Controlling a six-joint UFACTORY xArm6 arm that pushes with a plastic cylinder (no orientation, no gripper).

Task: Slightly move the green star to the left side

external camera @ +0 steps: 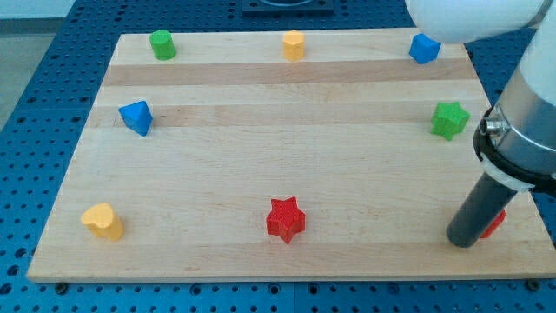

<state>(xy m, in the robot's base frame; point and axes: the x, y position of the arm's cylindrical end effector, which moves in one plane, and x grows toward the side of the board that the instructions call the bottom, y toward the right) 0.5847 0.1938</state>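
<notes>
The green star (450, 119) sits on the wooden board (287, 156) near the view's right edge, about mid-height. My tip (463, 241) rests on the board at the view's bottom right, well below the green star and apart from it. The dark rod rises from the tip up and to the right into the arm's white body. A red block (495, 223) lies right behind the rod, mostly hidden by it; its shape cannot be made out.
A red star (285, 218) lies at bottom centre. A yellow block (102, 221) is at bottom left. A blue block (135, 116) is at left. A green cylinder (162, 43), a yellow block (294, 44) and a blue block (423, 49) line the top edge.
</notes>
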